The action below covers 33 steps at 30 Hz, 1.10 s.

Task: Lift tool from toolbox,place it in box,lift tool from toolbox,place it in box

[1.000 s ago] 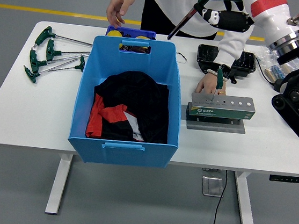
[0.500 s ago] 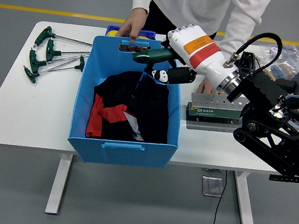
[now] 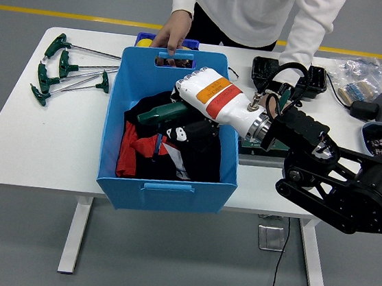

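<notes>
We start with the white table [image 3: 11,143], which carries everything. On it stands the blue box [image 3: 165,192], half filled with black and red cloth [image 3: 141,154]. Our right arm reaches in from the right, and the right hand [image 3: 183,125] is down inside the box, fingers curled around the green handle of the tool [image 3: 158,115], which sits just above the cloth. The left arm is out of view.

At the far side a person leans over; one hand [image 3: 171,41] rests on the box's far rim, by its handle slot. The person's other sleeve runs down behind our forearm, and we cannot see what that hand does.

To the left of the box lie several more green T-handle tools [image 3: 62,66], well apart from our hand. To the right, the grey tool rack [image 3: 246,146] is almost wholly covered by our forearm, so we cannot tell whether any tool remains in it. Behind it sits a black case [image 3: 265,68].

We judge the placing step nearly done: the tool is inside the box but not yet let go. Whether an earlier tool already lies among the cloth is hard to make out. The tool's shaft shows against the red cloth, but our fingertips are partly lost against the dark fabric.
</notes>
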Motion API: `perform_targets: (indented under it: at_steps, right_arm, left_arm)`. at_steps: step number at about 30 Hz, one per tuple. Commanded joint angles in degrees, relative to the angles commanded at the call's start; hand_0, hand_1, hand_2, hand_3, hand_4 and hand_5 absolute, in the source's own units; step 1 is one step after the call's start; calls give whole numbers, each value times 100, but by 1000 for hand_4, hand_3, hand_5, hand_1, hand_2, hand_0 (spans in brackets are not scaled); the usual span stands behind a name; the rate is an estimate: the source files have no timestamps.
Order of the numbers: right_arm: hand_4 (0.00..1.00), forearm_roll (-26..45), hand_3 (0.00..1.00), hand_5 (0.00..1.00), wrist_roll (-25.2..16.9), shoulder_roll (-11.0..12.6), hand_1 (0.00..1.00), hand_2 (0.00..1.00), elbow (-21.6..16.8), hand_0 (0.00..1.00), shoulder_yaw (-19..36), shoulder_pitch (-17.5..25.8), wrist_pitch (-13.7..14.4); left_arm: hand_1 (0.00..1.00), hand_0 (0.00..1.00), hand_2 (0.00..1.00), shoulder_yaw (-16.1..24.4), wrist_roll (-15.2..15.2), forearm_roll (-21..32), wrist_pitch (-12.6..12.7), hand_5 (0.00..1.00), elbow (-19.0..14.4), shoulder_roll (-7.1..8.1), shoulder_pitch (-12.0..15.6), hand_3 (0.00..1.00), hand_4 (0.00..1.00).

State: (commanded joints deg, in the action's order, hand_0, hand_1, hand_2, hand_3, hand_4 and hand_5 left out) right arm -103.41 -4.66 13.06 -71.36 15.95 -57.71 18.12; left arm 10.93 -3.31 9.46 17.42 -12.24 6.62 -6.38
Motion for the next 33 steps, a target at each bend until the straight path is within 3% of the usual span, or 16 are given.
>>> perform_targets:
  at_steps: [5,6,10,11,17,18,25,33]
  right_arm:
    - [873,-42,194,538,-8,-145,106,201,295,194,-42,-98,-206]
    - [962,-93,498,559,2,-178,365,482,372,447,-54,-115,-275]
    - [962,-171,498,559,13,-249,365,482,581,447,-81,-159,-393]
    - [989,-160,574,580,17,-268,571,669,643,583,-81,-167,-416]
    - [989,-185,574,580,39,-350,571,669,907,583,-43,-205,-397]
    - [981,-177,627,574,40,-354,629,718,927,656,-38,-204,-403]
    - [986,-155,635,577,60,-319,639,722,991,676,-5,-127,-491]
    - [998,-567,640,590,113,2,646,719,1178,688,378,-12,-612]
  left_arm:
    - [790,801,817,21,9,-40,3,636,1,6,-9,730,754]
    - [787,800,814,26,10,-47,4,636,1,8,-11,726,753]
    - [787,800,814,31,8,-57,5,636,0,13,-23,726,753]
    - [785,801,813,29,8,-58,5,636,-1,16,-26,722,753]
    - [785,801,813,58,17,-108,13,636,1,22,-38,722,753]
    - [783,801,810,62,19,-117,14,636,1,24,-39,719,752]
    - [782,801,810,86,32,-175,18,634,-3,28,-39,716,751]
    - [781,800,809,100,39,-205,22,637,-1,32,-19,713,752]
